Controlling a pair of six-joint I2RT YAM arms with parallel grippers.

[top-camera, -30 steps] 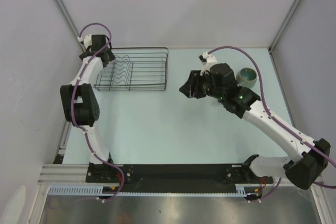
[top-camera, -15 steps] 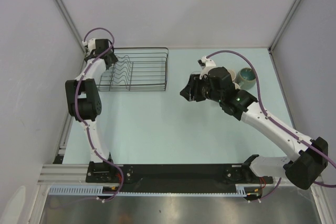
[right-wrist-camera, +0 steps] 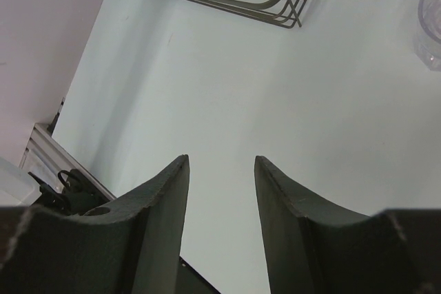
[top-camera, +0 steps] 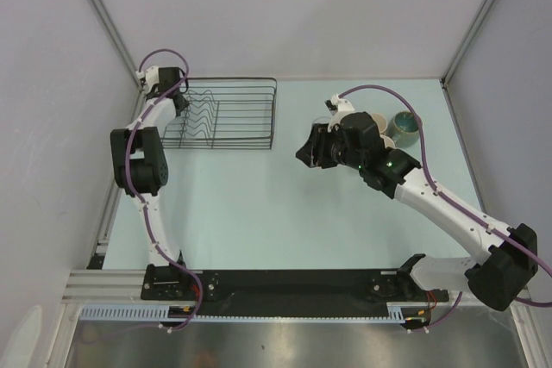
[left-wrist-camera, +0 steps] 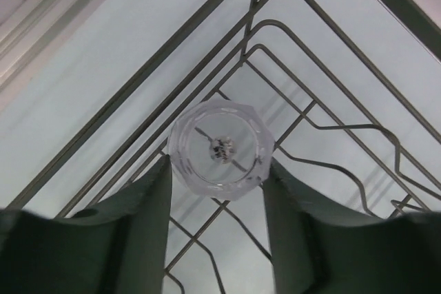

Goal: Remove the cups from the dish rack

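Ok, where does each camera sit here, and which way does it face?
Top external: above and behind the bases, looking down on the table; left arm and right arm show whole.
Left wrist: above a dish rack corner, looking down at the clear glass tumbler between its own fingers.
Right wrist: looking down over the table toward the rack; its empty fingers show.
Shared: the dish rack, in all three.

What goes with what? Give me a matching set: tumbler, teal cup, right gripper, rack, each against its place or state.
1. clear tumbler
2. green-teal cup
3. right gripper
4. dish rack

A. open, holding nothing
B. on the far right part of the table
C. on the table's far left part
D. in a rack corner, flanked by the fingers of the left gripper

Pairs: 1-D, 2-B, 3-A, 4-C
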